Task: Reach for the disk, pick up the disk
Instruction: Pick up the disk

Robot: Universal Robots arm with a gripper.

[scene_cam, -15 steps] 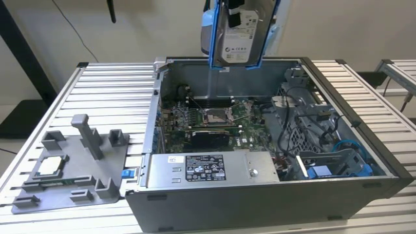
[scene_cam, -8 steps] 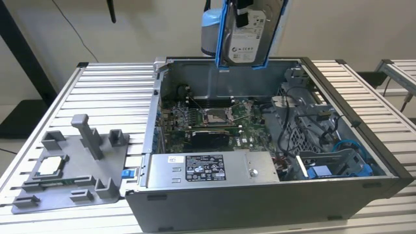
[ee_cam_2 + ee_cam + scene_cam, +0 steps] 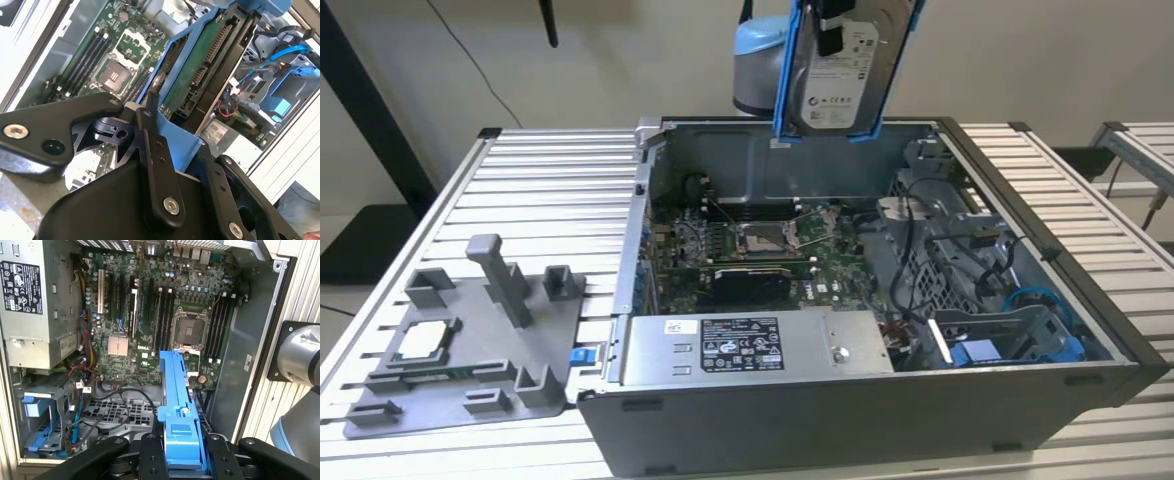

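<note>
On the slatted worktop, nearest me, a grey fixture tray carries a small CPU chip. Beside it the open computer case holds a power supply, an empty blue caddy and, deeper in, the motherboard. Above the case's far wall, clear of everything, the end effector is clamped on the disk, which hangs upright in its blue bracket.

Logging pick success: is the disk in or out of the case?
Out: the disk hangs upright above the open case, clamped between the jaws.
</note>
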